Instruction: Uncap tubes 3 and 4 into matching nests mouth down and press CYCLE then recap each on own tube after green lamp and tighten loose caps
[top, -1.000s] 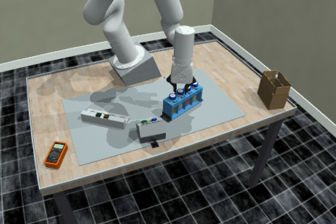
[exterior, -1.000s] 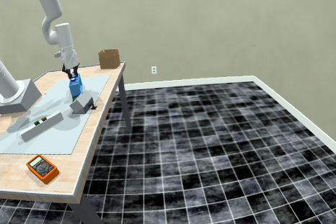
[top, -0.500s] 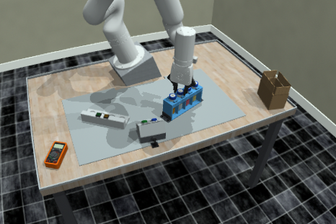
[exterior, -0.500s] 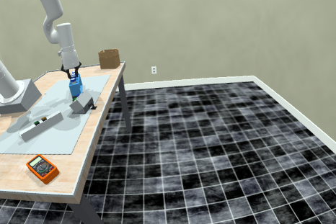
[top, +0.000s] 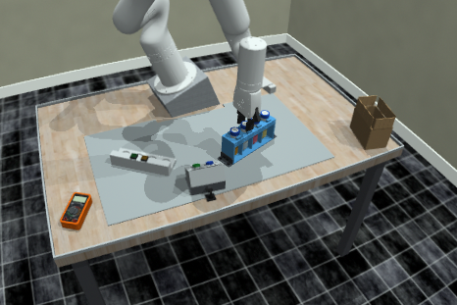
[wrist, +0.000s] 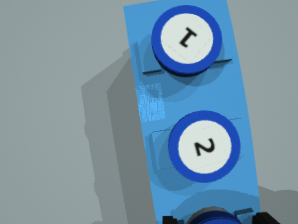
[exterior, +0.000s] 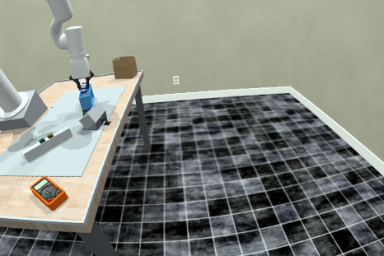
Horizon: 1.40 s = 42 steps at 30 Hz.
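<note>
The blue decapping station (top: 229, 149) (exterior: 86, 100) (wrist: 235, 97) holds the tubes. The blue-rimmed white caps of tube 1 (wrist: 186, 39) (top: 265, 114) and tube 2 (wrist: 204, 146) are on. My gripper (top: 249, 122) (exterior: 83, 86) (wrist: 217, 219) is open around the cap of tube 3 (wrist: 215, 220), with small gaps beside it. That cap is cut off at the wrist view's lower edge; its seating cannot be told. The cap of tube 4 (top: 234, 131) is on the station. The white cap tray (top: 159, 165) (exterior: 49, 145) shows no caps; its green lamp (top: 133, 156) and amber lamp (top: 144, 158) look dark.
The grey key housing (top: 206, 177) (exterior: 95, 119) with green key (top: 196, 165) and blue key (top: 210, 163) stands between tray and station. An orange multimeter (top: 76, 210) (exterior: 49, 192) lies near a table corner. A cardboard box (top: 371, 126) (exterior: 124, 67) stands beyond the station.
</note>
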### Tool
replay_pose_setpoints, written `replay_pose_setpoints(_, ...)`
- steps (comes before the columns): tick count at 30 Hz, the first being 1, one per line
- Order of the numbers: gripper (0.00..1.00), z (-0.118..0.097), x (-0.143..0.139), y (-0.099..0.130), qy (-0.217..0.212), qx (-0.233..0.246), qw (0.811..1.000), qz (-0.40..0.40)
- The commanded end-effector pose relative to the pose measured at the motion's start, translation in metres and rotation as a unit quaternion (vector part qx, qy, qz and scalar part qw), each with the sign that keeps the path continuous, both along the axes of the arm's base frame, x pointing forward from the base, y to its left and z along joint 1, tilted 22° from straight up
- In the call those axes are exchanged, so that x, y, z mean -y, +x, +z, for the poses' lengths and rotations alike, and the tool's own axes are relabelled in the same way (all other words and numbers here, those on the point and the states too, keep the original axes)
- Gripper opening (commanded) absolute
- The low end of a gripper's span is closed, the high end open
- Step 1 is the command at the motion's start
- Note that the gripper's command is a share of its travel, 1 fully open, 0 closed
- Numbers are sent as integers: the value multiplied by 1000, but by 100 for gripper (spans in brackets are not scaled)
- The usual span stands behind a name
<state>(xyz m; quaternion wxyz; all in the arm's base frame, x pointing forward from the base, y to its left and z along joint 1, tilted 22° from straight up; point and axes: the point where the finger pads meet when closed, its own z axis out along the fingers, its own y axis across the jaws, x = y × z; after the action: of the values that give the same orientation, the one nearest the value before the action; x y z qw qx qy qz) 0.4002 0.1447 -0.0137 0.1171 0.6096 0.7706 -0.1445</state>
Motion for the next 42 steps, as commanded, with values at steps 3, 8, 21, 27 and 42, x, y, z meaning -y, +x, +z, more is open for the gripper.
replay_pose_setpoints(3, 46, 0, -1, 0, 0, 81, 988, -133)
replay_pose_setpoints(8, 46, 0, -1, 0, 4, 125, 961, -246)
replay_pose_setpoints(21, 0, 0, -1, 1, 5, 137, 951, -278)
replay_pose_setpoints(27, 0, 0, -1, 1, 5, 137, 951, -278)
replay_pose_setpoints(42, 0, 0, -1, 0, 1, 85, 986, -143)
